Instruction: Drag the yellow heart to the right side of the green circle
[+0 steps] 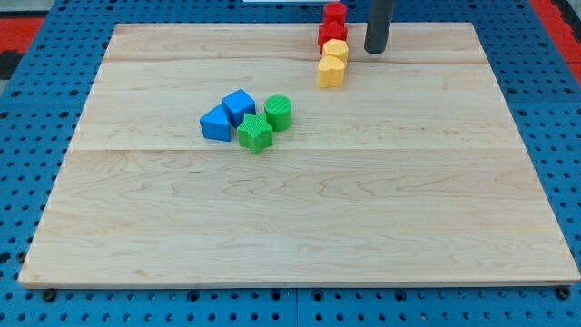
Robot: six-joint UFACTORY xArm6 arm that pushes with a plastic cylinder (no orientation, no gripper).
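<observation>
Two yellow blocks stand near the view's top. The lower one has rounded lobes like a heart, and the upper one looks angular; they touch. The green circle (278, 112) sits left of centre, well below and to the left of them. My tip (376, 51) is on the board just right of the upper yellow block, a small gap apart from it.
Two red blocks (334, 13) (332, 34) stand in a line above the yellow ones at the board's top edge. A green star (255, 133), a blue cube (239, 105) and a blue triangle (216, 123) cluster to the left of the green circle.
</observation>
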